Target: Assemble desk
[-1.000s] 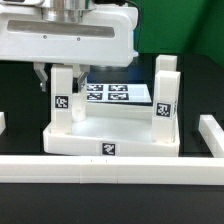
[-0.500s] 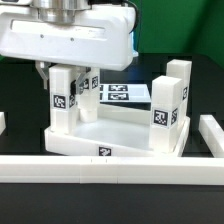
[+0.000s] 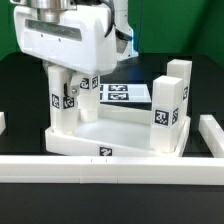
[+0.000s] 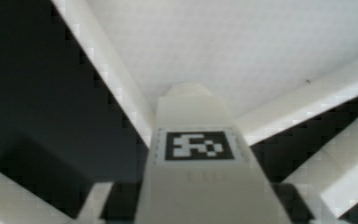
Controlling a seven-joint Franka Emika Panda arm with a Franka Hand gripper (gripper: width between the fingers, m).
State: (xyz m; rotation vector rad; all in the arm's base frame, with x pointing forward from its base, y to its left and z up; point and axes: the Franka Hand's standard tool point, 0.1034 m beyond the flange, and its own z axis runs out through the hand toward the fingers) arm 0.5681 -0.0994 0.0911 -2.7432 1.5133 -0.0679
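Observation:
The white desk top [image 3: 120, 138] lies on the black table with its rim up. Three square white legs show standing in its corner sockets: one at the front left [image 3: 62, 108], one behind it [image 3: 89, 95] and one on the exterior view's right [image 3: 166, 108]. A further white post [image 3: 180, 82] stands just behind the right one. My gripper [image 3: 62, 74] comes down from above and is shut on the top of the front left leg. In the wrist view that tagged leg [image 4: 201, 150] fills the space between my fingers [image 4: 101, 208], and my gripper [image 4: 197, 212] straddles it.
The marker board [image 3: 120, 93] lies flat behind the desk top. A long white border rail [image 3: 110, 166] runs along the front. Short rail pieces stand at the exterior view's right [image 3: 212, 134] and left edge [image 3: 2, 122].
My gripper has turned on the front left leg and the leg has turned with it, now showing two tagged faces. The desk top swung slightly a second ago, revealing the rear legs.

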